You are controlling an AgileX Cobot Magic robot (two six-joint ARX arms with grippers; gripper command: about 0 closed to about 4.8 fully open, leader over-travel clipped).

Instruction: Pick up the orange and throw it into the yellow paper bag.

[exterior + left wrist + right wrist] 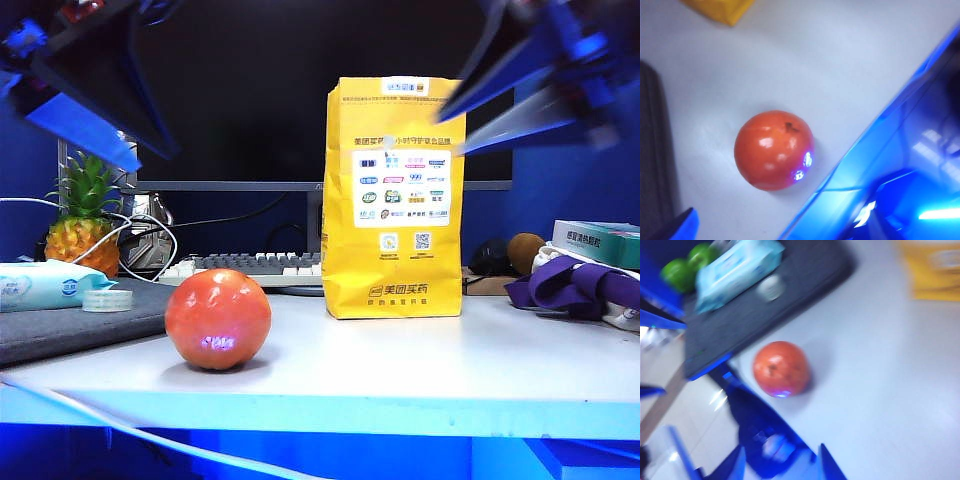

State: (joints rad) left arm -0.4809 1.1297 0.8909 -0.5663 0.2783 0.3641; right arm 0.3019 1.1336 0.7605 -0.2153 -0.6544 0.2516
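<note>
The orange point(218, 318) is a glossy reddish-orange ball resting on the white table, left of the yellow paper bag point(395, 200), which stands upright. My left gripper point(150, 158) hangs high above the orange at the upper left, jaws apart and empty. In the left wrist view the orange point(774, 150) lies below, with one fingertip point(682, 225) at the frame's corner and a corner of the bag point(720, 9) showing. My right gripper point(452, 135) hovers high beside the bag's top, open. Its wrist view shows the orange point(781, 369) beyond the spread, empty gripper point(784, 467).
A pineapple point(85, 225), a wipes pack point(50, 285) and a tape roll point(107, 300) sit on a dark mat point(80, 330) at left. A keyboard point(260, 268) lies behind. Purple cloth point(575, 280), a brown fruit point(525, 252) and a box point(600, 240) are at right. The orange lies near the table's front edge point(320, 420).
</note>
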